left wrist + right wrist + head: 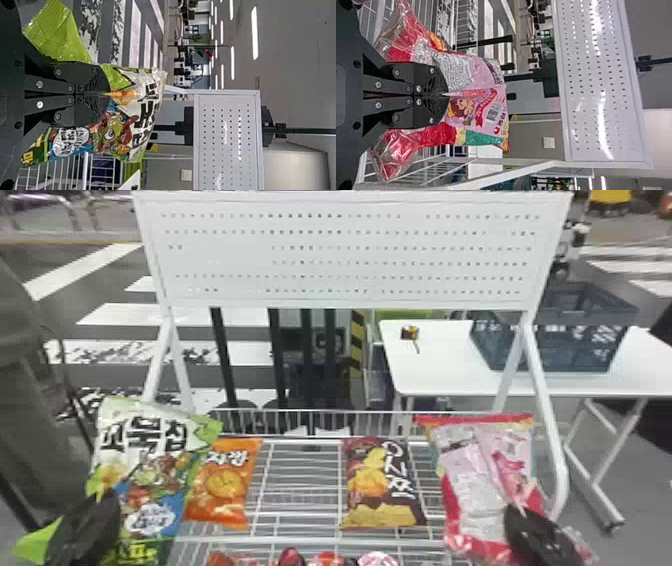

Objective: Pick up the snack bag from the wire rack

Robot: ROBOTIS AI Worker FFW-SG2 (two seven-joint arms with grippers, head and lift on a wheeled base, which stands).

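Green, white and blue, one snack bag (145, 485) stands roughly upright at the left gripper (106, 497), its long axis running up and its printed top edge above the fingertips. That gripper is pressed together, resting against the bag's face. A pink-and-red snack bag (475, 475) is likewise near upright at the right gripper (515, 512), top edge above the fingertips, leaning slightly left; these fingers are closed on a fold. Between the grippers, an orange bag (225, 485) and a brown bag (377, 490) lie on the wire rack (310, 539).
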